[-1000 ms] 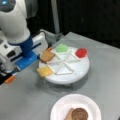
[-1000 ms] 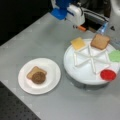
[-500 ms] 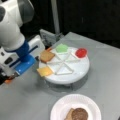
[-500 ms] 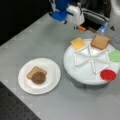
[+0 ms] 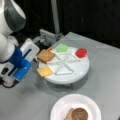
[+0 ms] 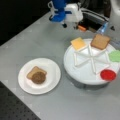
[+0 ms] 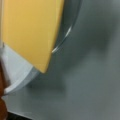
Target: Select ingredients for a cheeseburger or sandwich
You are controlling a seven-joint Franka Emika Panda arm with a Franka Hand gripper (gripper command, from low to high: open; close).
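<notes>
Pincer beside tray near cheese, at tray's 11 o'clock; opening: fully open. Toast with patty on plate. Risk: clipping tray rim, shifting cheese.

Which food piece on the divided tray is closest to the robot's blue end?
The yellow cheese square, at the tray's edge beside the blue end effector; toast, green leaf and red disc lie farther.

The tabletop looks like smooth matt grey metal. The divided tray seems white glossy plastic. The red disc shines a little. The cheese square looks smooth and matt.
</notes>
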